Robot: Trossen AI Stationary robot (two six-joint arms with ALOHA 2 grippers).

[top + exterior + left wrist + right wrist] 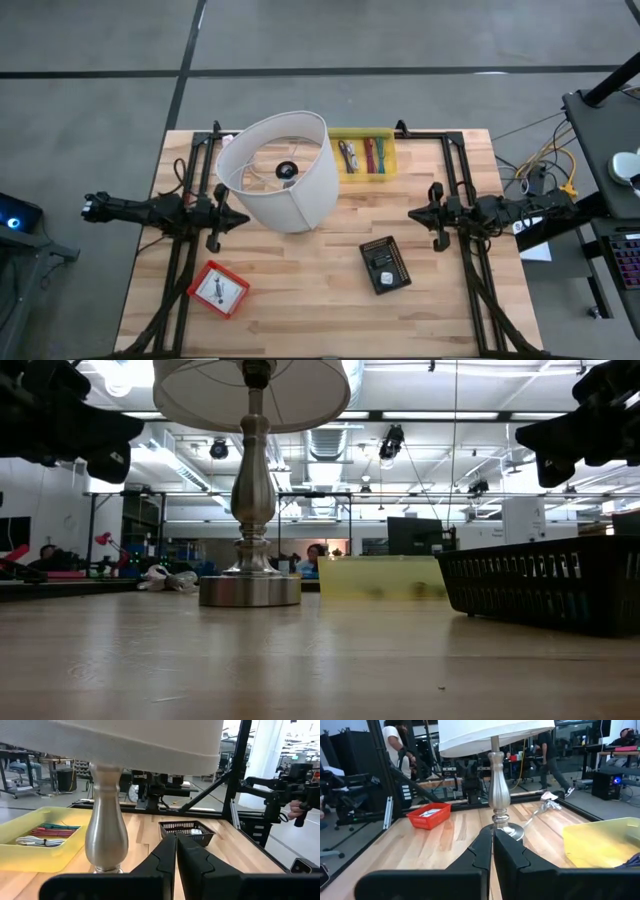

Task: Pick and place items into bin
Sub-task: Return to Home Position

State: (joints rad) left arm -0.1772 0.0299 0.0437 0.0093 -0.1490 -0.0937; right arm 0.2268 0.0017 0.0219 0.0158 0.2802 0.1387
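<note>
Bundled white, red and green cables lie in a yellow tray (388, 133) at the table's far edge; the left wrist view also shows them (47, 831). One white printed card (219, 289) lies in a red basket (203, 274) on the near left. A small white block and a black item lie in a black mesh basket (397, 277) on the near right. My left gripper (240, 218) hovers shut at the table's left, near the lamp. My right gripper (413, 213) hovers shut at the right. Both stand above the table and touch nothing.
A lamp with a large white shade (280, 170) and a silver base (250, 588) stands between the left gripper and the yellow tray. Bare wood (310, 290) lies between the two baskets. People move in the room beyond the table.
</note>
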